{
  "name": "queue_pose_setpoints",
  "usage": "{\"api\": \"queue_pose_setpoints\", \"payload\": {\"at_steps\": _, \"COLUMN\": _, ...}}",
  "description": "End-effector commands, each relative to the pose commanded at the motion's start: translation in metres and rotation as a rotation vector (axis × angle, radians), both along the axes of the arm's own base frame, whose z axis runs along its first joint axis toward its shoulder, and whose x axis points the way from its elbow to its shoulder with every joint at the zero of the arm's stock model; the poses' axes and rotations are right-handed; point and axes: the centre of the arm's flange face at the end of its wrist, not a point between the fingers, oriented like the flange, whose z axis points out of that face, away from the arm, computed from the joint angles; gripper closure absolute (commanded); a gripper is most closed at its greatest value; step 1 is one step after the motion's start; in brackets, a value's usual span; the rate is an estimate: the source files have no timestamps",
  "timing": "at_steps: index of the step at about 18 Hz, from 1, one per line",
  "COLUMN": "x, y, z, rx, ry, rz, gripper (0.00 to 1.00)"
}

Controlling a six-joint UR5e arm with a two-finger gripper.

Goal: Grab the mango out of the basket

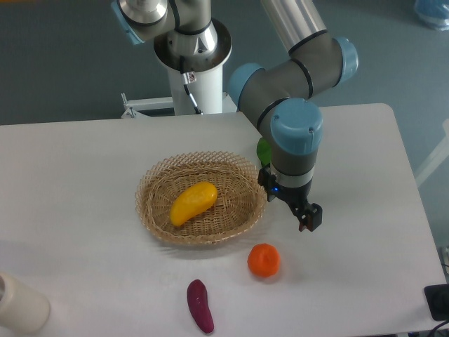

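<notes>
The yellow mango (193, 202) lies inside the tan wicker basket (156, 184), a little left of its middle, tilted with its upper end to the right. My gripper (309, 218) hangs to the right of the basket, outside its rim, well above the table. It holds nothing. Its fingers are wide apart, but the angle does not show the gap clearly.
A round orange fruit (264, 260) sits on the table in front of the basket's right side. A purple eggplant (200, 305) lies near the front edge. A green object (264, 150) is partly hidden behind the arm. A white cylinder (17, 303) stands at the front left corner.
</notes>
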Motion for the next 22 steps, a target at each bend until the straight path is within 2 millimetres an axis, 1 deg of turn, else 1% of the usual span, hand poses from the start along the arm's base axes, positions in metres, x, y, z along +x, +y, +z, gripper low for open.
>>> {"api": "queue_pose_setpoints", "payload": {"at_steps": 9, "x": 0.002, "y": 0.000, "z": 0.001, "rx": -0.005, "ry": -0.010, "rz": 0.003, "gripper": 0.00}}
{"api": "queue_pose_setpoints", "payload": {"at_steps": 13, "x": 0.006, "y": -0.003, "z": -0.001, "rx": -0.016, "ry": -0.025, "rz": 0.004, "gripper": 0.00}}
{"api": "queue_pose_setpoints", "payload": {"at_steps": 16, "x": 0.016, "y": -0.005, "z": -0.007, "rx": -0.020, "ry": -0.039, "rz": 0.006, "gripper": 0.00}}
{"api": "queue_pose_setpoints", "payload": {"at_steps": 18, "x": 0.022, "y": -0.008, "z": -0.004, "rx": -0.014, "ry": -0.039, "rz": 0.004, "gripper": 0.00}}
{"api": "queue_pose_setpoints", "payload": {"at_steps": 20, "x": 0.030, "y": -0.009, "z": -0.011, "rx": -0.018, "ry": -0.049, "rz": -0.003, "gripper": 0.00}}
{"api": "queue_pose_setpoints", "payload": {"at_steps": 21, "x": 0.035, "y": -0.006, "z": -0.011, "rx": -0.020, "ry": -0.050, "rz": -0.010, "gripper": 0.00}}
{"api": "queue_pose_setpoints", "payload": {"at_steps": 22, "x": 0.045, "y": -0.001, "z": -0.014, "rx": -0.027, "ry": -0.056, "rz": -0.019, "gripper": 0.00}}
